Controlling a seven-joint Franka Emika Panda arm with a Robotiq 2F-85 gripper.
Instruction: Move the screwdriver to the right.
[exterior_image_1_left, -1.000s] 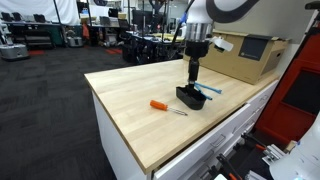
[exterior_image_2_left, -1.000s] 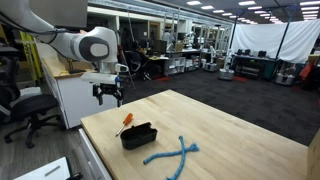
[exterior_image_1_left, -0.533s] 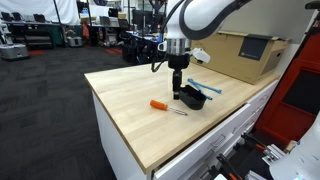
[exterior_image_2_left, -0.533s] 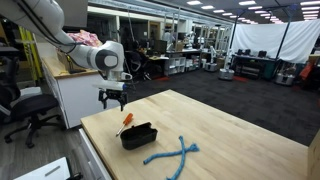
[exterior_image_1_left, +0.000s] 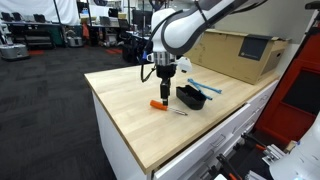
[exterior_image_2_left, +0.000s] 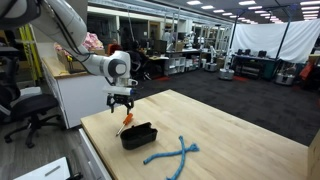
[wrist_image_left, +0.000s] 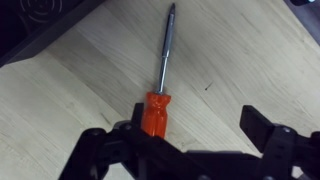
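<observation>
The screwdriver (exterior_image_1_left: 160, 105) has an orange handle and a thin silver shaft. It lies flat on the wooden table (exterior_image_1_left: 125, 100), just beside a black tray (exterior_image_1_left: 191, 97). It also shows in an exterior view (exterior_image_2_left: 125, 122) and in the wrist view (wrist_image_left: 156, 110). My gripper (exterior_image_1_left: 164, 90) hangs right above the handle, with its fingers spread. In the wrist view the gripper (wrist_image_left: 188, 135) is open; the handle sits by one finger, and nothing is held.
A thin blue stick (exterior_image_1_left: 208, 88) rests beside the tray. Blue tongs-like pieces (exterior_image_2_left: 172, 152) lie on the table past the tray (exterior_image_2_left: 138, 134). A cardboard box (exterior_image_1_left: 240, 55) stands at the back. The table's edge is close to the screwdriver.
The arm has swung from above the black tray over to the screwdriver and come lower, now hovering over its handle. The screwdriver has not moved.
</observation>
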